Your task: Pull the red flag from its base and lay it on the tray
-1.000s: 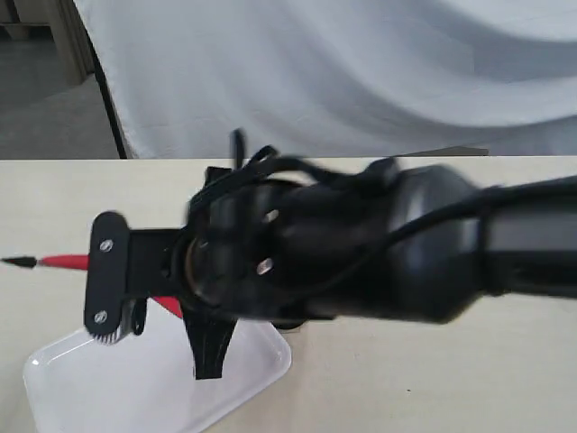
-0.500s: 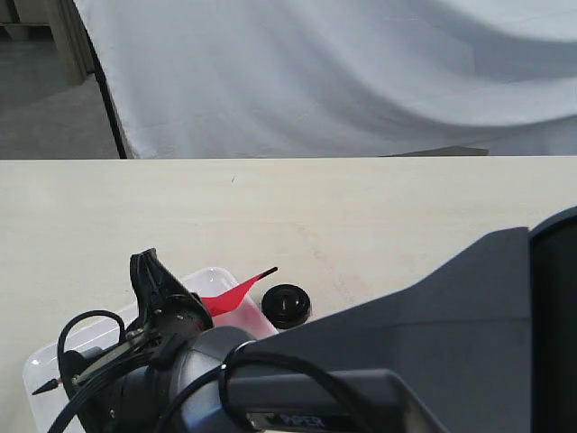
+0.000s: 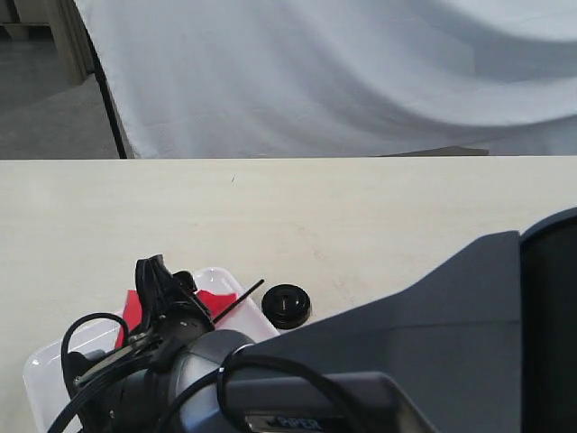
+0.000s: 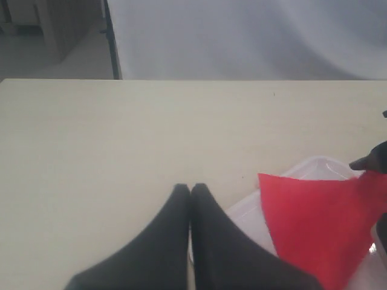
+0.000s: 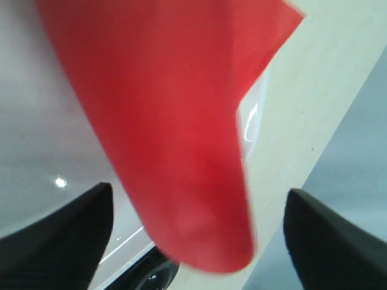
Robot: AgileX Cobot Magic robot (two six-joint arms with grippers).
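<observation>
The red flag (image 3: 215, 303) lies low over the white tray (image 3: 221, 273) at the lower left, its thin black pole (image 3: 242, 299) slanting toward the base. The round black base (image 3: 287, 305) sits on the table just right of the tray, with nothing in it. My right gripper (image 3: 167, 284) reaches across over the tray. In the right wrist view the right gripper (image 5: 198, 192) is open, with the blurred red cloth (image 5: 175, 121) hanging between its fingers. My left gripper (image 4: 190, 188) is shut and empty beside the tray (image 4: 314, 164), left of the cloth (image 4: 314, 223).
The bulky right arm (image 3: 433, 343) fills the lower right of the exterior view and hides most of the tray. A pale wooden table (image 3: 361, 207) stretches back to a white cloth backdrop (image 3: 343, 81).
The right gripper has dropped lower over the tray. The flag's pole has tilted steeper, and the red cloth now spreads on both sides of the gripper.
</observation>
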